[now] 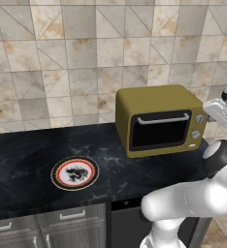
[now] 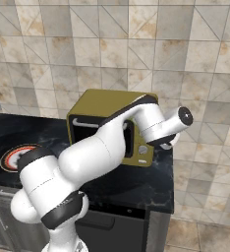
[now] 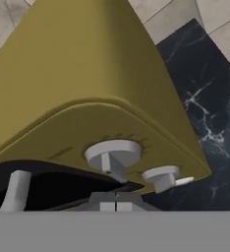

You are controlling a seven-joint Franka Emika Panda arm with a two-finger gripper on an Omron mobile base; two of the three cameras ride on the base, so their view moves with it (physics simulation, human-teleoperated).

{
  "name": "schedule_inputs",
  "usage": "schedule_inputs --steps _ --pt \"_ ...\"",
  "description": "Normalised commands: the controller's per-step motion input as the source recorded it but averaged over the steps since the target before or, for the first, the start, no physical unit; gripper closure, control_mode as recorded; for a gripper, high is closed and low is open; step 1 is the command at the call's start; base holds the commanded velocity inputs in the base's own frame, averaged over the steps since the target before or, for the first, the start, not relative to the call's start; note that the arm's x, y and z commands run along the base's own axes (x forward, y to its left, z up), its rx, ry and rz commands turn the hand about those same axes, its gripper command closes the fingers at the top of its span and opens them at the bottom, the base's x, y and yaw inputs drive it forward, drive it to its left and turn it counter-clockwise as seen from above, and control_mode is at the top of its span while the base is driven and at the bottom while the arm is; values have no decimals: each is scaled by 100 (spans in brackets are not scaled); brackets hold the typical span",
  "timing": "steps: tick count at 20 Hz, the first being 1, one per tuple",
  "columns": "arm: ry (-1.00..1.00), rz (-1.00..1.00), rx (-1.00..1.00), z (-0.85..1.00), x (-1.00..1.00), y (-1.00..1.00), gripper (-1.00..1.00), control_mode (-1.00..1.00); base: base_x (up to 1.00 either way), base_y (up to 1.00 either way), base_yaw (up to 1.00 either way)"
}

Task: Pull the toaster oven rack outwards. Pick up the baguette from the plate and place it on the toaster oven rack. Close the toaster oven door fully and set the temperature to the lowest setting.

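Observation:
The olive-yellow toaster oven (image 1: 159, 104) stands on the black counter, and its dark glass toaster oven door (image 1: 160, 131) is closed with the silver handle along the top. The toaster oven rack is hidden behind the door. To the left lies the plate (image 1: 74, 173) with nothing on it; the baguette is out of view. My gripper (image 1: 208, 110) hovers at the oven's right front, beside the upper knob (image 1: 199, 118). In the hand view my gripper (image 3: 116, 204) is shut on nothing, just short of the larger knob (image 3: 113, 155), with a smaller knob (image 3: 160, 176) beside it.
The tiled wall rises close behind the oven. The counter's edge (image 2: 172, 197) drops off just right of the oven. Grey cabinet drawers (image 1: 47, 227) run below the counter front. My own forearm (image 2: 107, 142) crosses in front of the oven in the right base view.

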Motion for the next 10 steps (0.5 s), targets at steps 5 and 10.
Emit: schedule_inputs --steps 5,10 --pt "-1 0 3 -13 14 0 100 -100 0 0 0" --pt "-3 0 2 -11 8 -6 100 -100 0 0 0"
